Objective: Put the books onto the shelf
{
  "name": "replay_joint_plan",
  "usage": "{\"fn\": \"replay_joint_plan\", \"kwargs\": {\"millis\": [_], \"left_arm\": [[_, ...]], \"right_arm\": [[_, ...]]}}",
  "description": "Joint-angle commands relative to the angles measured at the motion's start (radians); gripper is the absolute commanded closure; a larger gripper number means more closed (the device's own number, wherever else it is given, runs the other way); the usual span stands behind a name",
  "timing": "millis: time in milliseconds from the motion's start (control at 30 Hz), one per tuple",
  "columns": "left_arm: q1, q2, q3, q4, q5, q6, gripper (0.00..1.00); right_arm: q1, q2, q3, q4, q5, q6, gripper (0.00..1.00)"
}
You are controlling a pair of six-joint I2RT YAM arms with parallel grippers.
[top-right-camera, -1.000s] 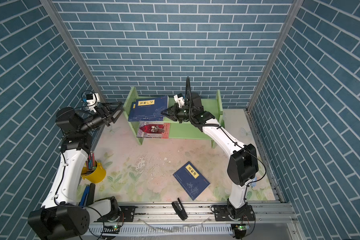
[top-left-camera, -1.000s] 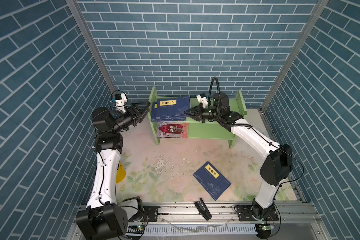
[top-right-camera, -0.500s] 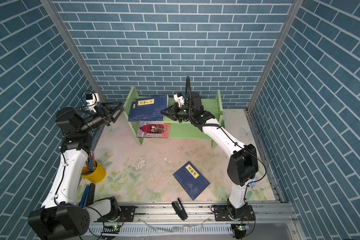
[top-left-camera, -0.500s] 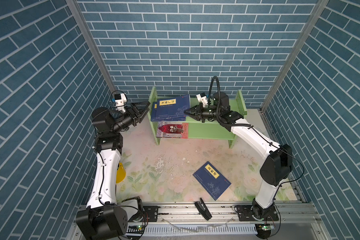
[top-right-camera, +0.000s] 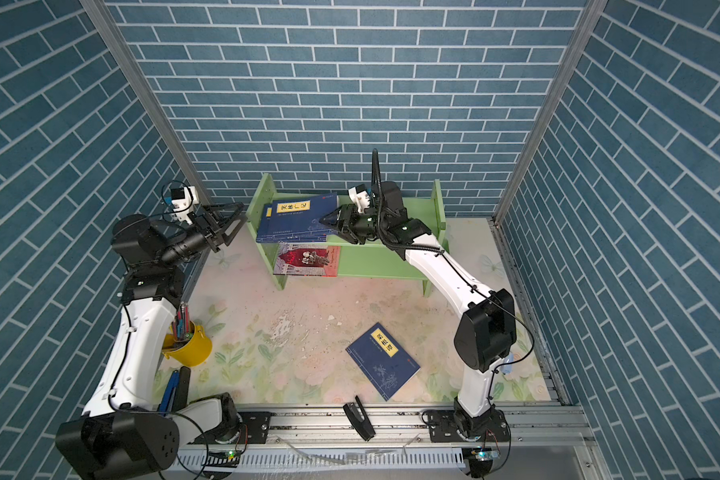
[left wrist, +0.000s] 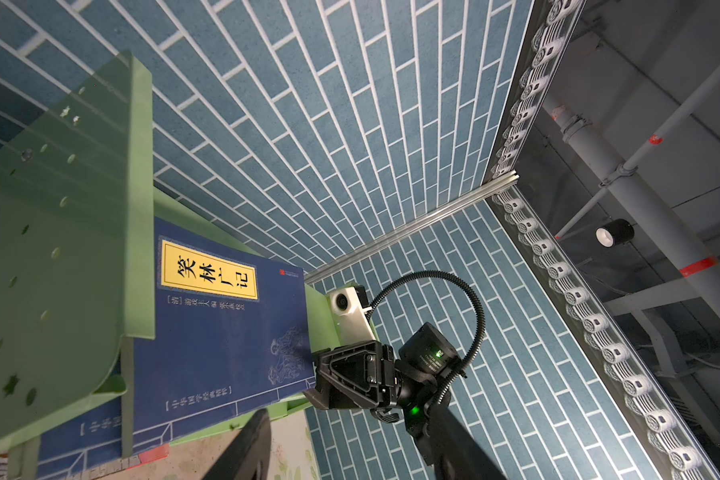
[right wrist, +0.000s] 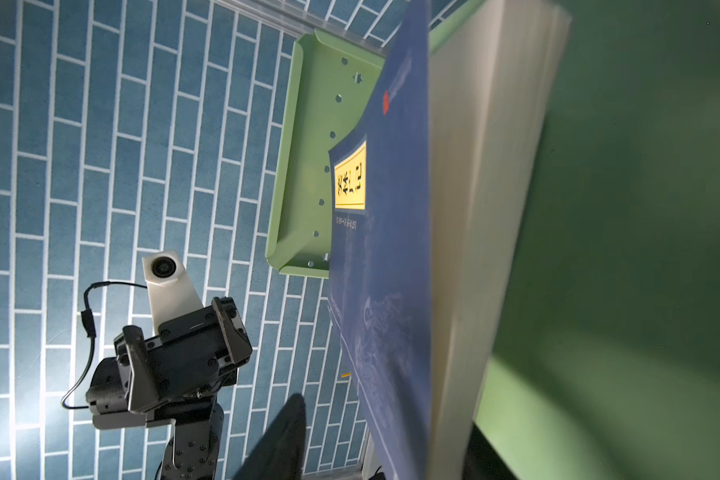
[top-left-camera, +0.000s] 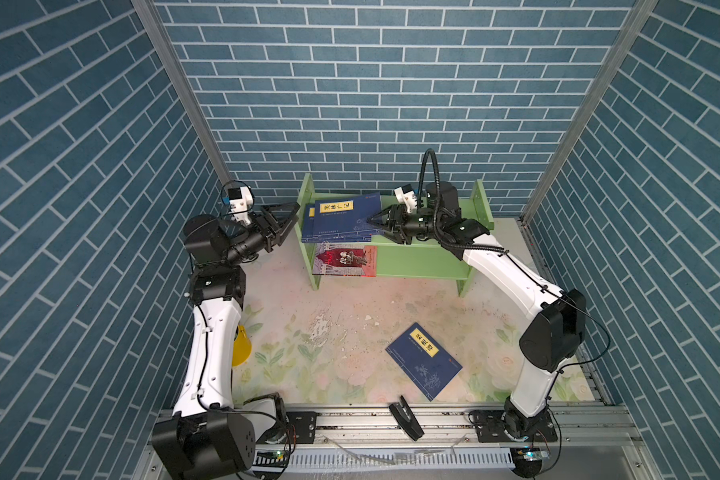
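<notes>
**Blue stack on top tier**

The dark blue paperback stack point(top-left-camera: 341, 220) lay on the light green metal shelf point(top-left-camera: 429, 249), upper tier. A red-and-grey castle book point(top-left-camera: 344, 259) sat below, and another blue paperback point(top-left-camera: 422, 359) on the floral mat point(top-left-camera: 329, 374). The right gripper point(top-left-camera: 373, 226) straddled the stack's edge, jaws apart. The left gripper point(top-left-camera: 288, 224) gaped empty beside the shelf.

1. Blue stack point(top-left-camera: 341, 222) on shelf point(top-left-camera: 412, 251) top tier: top cover hides the rest; count unclear.
2. Red book point(top-left-camera: 346, 261), lower tier: far edge hidden under the top tier.
3. Yellow cup point(top-left-camera: 242, 345): mostly behind left arm point(top-left-camera: 213, 353) in a top view.
4. Right gripper point(top-left-camera: 373, 225): contact with the stack not discernible in both top views. In the right wrist view, fingers point(right wrist: 283, 436) cut off by frame edge, page edges point(right wrist: 474, 208) blurred.
5. Left gripper point(top-left-camera: 292, 220): fingers point(left wrist: 246, 449) cropped in the left wrist view.
</notes>
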Motion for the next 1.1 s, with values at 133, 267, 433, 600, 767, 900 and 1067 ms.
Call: {"fn": "replay_joint_plan", "kwargs": {"millis": [133, 267, 433, 600, 767, 900, 1067], "left_arm": [[-0.007, -0.013, 0.003, -0.032, 0.000, 0.067, 0.38], [-0.007, -0.013, 0.016, -0.078, 0.001, 0.124, 0.38], [-0.007, -0.008, 0.042, -0.145, 0.008, 0.206, 0.38], [-0.007, -0.009, 0.067, -0.207, 0.012, 0.279, 0.38], [-0.007, -0.005, 0.076, -0.257, 0.011, 0.345, 0.37], [-0.007, 0.003, 0.064, -0.277, 0.015, 0.356, 0.37], [-0.007, -0.002, 0.047, -0.275, 0.018, 0.365, 0.37]], "right_arm": [[0.003, 0.026, 0.113, -0.247, 0.135, -0.153, 0.40], [0.001, 0.041, 0.164, -0.327, 0.188, -0.205, 0.39], [0.002, 0.069, 0.234, -0.386, 0.224, -0.247, 0.39], [0.002, 0.093, 0.303, -0.427, 0.251, -0.282, 0.39], [0.003, 0.120, 0.347, -0.431, 0.232, -0.295, 0.40], [0.003, 0.147, 0.377, -0.436, 0.206, -0.290, 0.43], [0.004, 0.169, 0.409, -0.450, 0.193, -0.284, 0.44]]}}
